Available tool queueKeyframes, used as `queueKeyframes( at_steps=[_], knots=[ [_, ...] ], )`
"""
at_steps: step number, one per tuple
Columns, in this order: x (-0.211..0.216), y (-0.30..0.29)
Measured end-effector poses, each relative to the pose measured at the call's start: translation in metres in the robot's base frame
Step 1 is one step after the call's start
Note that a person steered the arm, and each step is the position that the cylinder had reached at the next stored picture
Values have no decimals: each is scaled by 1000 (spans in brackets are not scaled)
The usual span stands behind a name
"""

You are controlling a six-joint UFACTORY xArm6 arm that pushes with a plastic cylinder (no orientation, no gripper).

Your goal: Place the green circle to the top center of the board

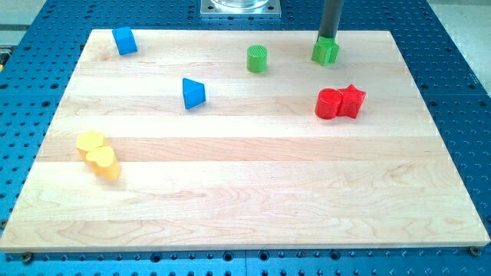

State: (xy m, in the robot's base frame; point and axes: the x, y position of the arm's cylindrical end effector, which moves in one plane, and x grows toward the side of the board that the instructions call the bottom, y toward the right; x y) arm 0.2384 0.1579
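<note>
My tip (328,38) is the lower end of a straight dark rod, which stands in for a claw and grasps nothing. It sits at the top edge of the wooden board (230,199), touching or just behind a green block (325,52) whose exact shape I cannot make out.

The green circle (258,58) stands near my tip, towards the view's left and a little lower, close to the top centre of the board and apart from the other green block.

Below my tip, slightly to the view's right, a red cylinder (329,104) and a red star (353,100) touch each other. Further to the view's left and lower lies a blue wedge-shaped block (193,93), and a second blue block (125,41) sits far left near the board's top corner. Well apart, towards the lower left, two yellow blocks (90,142) (104,162) touch.

The board rests on a blue perforated table (460,115). A metal base (240,8) shows at the view's top.
</note>
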Motion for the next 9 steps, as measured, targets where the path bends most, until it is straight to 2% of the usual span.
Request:
queueKeyframes(
  at_steps=[1, 2, 3, 4, 5, 6, 7, 9],
  knots=[
    [26, -64],
    [70, -108],
    [85, -175],
    [74, -207],
    [95, -175],
    [92, -157],
    [47, -159],
    [42, -124]
  ],
)
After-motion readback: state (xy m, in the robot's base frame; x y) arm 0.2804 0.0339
